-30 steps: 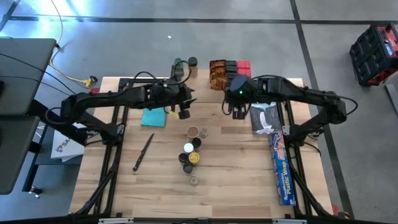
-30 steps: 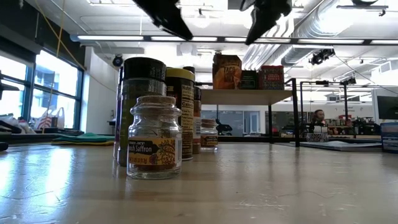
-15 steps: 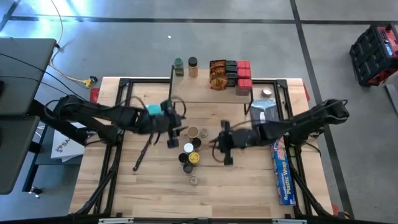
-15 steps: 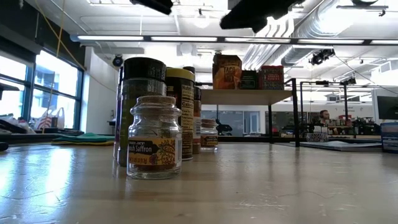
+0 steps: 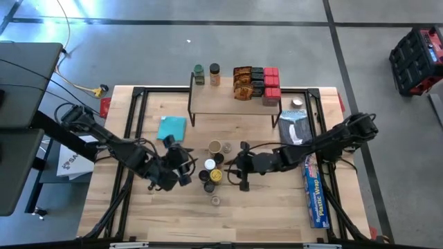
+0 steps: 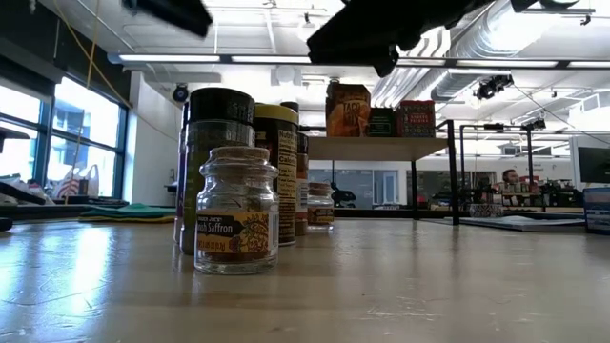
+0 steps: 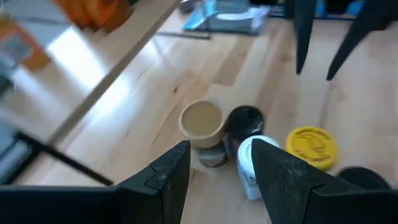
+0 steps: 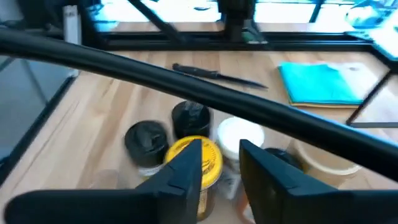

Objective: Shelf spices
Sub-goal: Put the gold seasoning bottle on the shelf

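Note:
Several spice jars (image 5: 213,173) stand in a cluster on their bases at the table's middle; the low view has a clear saffron jar (image 6: 235,211) nearest. The shelf (image 5: 235,102) stands at the far edge, carrying two jars (image 5: 207,73), orange-brown packets (image 5: 242,83) and red boxes (image 5: 270,84). My left gripper (image 5: 185,171) hovers open just left of the cluster, with the tan-lidded jar (image 7: 202,121) and white-lidded jar (image 7: 256,155) ahead of its fingers. My right gripper (image 5: 239,168) hovers open just right of the cluster, facing the yellow-lidded jar (image 8: 194,155). Neither holds anything.
A teal cloth (image 5: 172,128) and a dark knife (image 5: 159,169) lie left of the jars. A long blue plastic-wrap box (image 5: 315,190) and a grey pouch (image 5: 296,128) lie at the right. A black cable (image 8: 186,87) crosses the right wrist view.
Both grippers have left the shelf's front and come toward the table's near edge and down. They now sit on either side of the jar cluster, the left one having swung leftward and the right one having tipped toward level. The jars have stayed put.

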Controlling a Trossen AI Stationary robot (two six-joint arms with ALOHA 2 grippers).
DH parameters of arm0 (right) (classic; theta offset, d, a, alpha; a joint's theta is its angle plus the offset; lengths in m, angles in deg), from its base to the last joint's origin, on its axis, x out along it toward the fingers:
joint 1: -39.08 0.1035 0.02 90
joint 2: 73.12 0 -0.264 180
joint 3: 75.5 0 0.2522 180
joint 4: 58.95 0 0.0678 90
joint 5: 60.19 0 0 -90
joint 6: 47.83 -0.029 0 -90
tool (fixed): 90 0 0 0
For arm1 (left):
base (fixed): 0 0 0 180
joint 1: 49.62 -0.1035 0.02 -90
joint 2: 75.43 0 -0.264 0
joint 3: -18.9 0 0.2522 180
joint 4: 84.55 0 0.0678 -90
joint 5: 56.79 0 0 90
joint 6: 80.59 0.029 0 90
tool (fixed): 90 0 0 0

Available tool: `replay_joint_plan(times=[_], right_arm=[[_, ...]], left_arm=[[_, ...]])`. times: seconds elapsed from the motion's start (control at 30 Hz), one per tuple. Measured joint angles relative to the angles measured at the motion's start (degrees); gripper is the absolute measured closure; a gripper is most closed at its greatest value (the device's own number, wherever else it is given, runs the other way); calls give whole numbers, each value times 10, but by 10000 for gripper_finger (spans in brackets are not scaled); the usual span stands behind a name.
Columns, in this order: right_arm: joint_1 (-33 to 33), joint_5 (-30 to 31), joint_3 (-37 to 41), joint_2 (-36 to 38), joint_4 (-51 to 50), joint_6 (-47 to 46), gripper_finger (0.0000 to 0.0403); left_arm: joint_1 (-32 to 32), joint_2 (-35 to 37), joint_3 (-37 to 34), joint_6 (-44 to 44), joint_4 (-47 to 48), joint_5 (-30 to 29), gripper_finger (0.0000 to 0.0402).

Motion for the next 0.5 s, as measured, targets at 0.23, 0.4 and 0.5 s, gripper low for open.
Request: replay_joint_plan(times=[0.23,0.4,0.5], right_arm=[[-1,72,-28,19,-33,0,263],[7,72,-36,47,-67,10,263],[9,78,-36,57,-70,10,263]], left_arm=[[-74,-1,-81,-5,-124,61,221],[-168,-1,-96,51,-227,170,203],[-211,-10,-96,96,-246,228,205]])
